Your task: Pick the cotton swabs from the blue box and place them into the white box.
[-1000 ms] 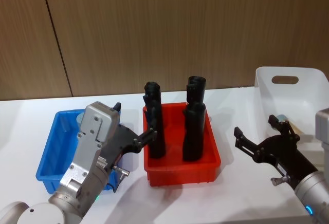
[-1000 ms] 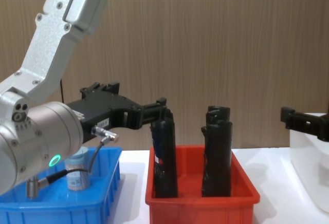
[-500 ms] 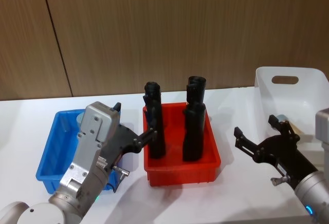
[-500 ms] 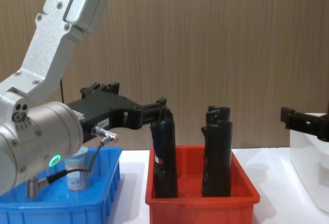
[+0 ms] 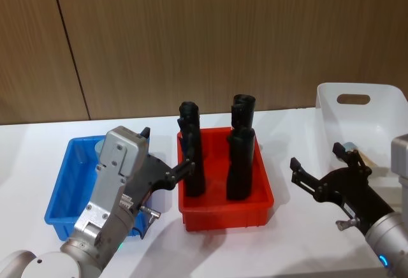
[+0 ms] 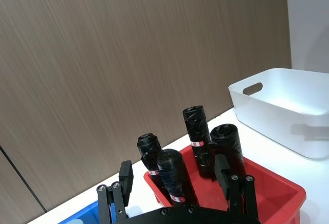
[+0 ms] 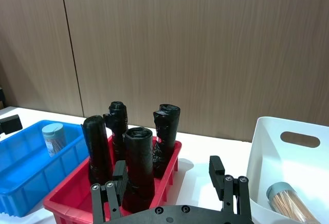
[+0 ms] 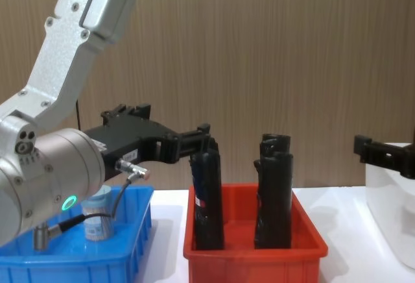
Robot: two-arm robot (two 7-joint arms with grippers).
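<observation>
Left tool (image 5: 167, 150) is held open and empty above the gap between the blue box (image 5: 60, 192) and the red bin (image 5: 223, 217), with one finger close to the black cylinders (image 5: 191, 157). One cotton swab jar (image 7: 53, 137) is seen upright in the blue box, against its far wall. A second jar (image 7: 288, 199) is seen inside the white box (image 5: 357, 115). The right tool (image 5: 315, 155), also open and empty, is parked over the surface (image 5: 287, 246) beside the white box. The upright jar is probably best approached from above. The fingers should be set either side of its body, below the lid, and the cylinders kept clear.
</observation>
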